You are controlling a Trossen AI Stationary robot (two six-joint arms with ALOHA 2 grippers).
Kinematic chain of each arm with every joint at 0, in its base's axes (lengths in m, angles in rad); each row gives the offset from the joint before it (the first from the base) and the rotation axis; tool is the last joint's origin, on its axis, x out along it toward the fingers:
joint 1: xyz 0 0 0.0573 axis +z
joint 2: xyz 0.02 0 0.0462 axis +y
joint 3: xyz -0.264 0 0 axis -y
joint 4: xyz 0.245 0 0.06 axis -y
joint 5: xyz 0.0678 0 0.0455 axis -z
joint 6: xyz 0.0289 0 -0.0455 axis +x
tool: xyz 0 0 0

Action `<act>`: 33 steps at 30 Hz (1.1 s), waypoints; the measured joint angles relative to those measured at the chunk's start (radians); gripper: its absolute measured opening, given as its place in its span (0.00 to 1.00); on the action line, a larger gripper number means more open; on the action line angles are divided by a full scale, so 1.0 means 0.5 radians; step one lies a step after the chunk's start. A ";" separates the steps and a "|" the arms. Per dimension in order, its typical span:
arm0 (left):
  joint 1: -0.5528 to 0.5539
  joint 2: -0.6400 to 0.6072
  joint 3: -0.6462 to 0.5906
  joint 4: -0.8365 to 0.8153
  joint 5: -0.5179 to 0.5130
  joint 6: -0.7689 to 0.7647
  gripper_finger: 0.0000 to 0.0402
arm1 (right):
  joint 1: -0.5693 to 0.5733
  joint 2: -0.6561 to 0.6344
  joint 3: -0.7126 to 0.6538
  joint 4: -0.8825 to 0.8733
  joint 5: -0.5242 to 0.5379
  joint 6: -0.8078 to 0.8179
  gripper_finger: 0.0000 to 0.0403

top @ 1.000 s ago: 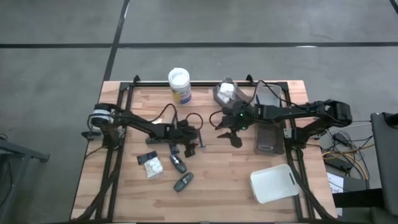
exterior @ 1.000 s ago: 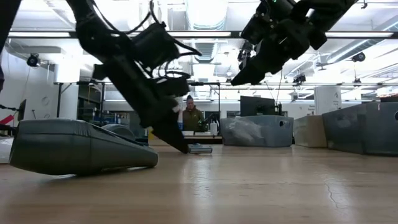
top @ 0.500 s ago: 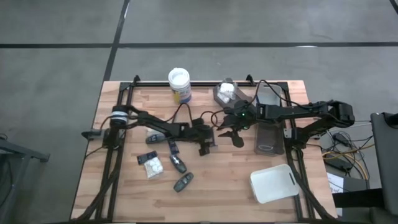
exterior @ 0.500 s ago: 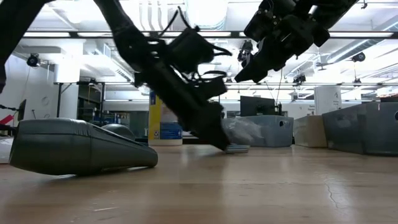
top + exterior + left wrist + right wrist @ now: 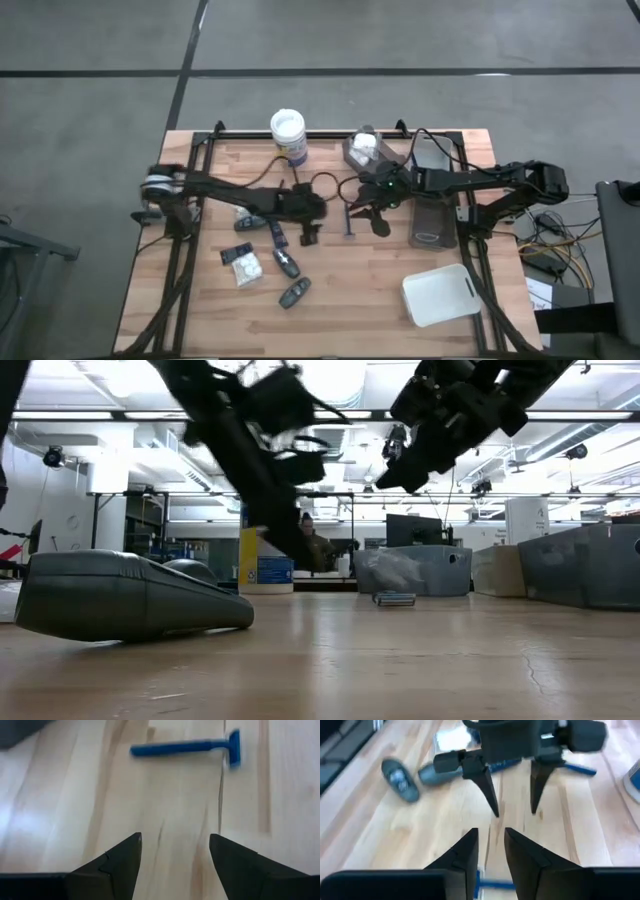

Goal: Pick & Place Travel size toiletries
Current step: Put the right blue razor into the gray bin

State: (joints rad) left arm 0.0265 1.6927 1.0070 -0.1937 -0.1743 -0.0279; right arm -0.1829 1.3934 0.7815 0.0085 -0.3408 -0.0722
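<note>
Lying flat between both hands, blue razor (image 5: 192, 747); left hand (image 5: 172, 852) spread apart; right hand (image 5: 490, 851) nearly together, empty.

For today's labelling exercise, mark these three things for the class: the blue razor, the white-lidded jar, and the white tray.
blue razor (image 5: 182, 748): left wrist view, on the middle of its handle.
white-lidded jar (image 5: 288, 126): high view, on the centre of its lid.
white tray (image 5: 438, 295): high view, on its flat middle.

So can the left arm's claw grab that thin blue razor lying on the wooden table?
Probably yes. The left gripper is open and empty, the thin blue razor lies flat just ahead, only bare wooden table between them.
</note>
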 joint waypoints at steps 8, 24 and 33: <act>0.000 -0.769 -0.608 0.281 -0.004 -0.148 0.59 | 0.000 0.186 0.046 0.203 0.001 0.071 0.14; -0.026 -1.124 -1.055 0.665 0.184 -0.200 0.59 | -0.001 0.517 0.292 0.202 0.002 -0.026 0.15; -0.023 -0.630 -0.615 -0.064 0.183 -0.190 0.53 | -0.001 0.463 0.294 0.203 0.002 -0.020 0.23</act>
State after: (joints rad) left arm 0.0150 1.3779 0.6993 -0.2259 -0.0827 -0.1231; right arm -0.1835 1.6249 0.9287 0.1098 -0.3401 -0.0821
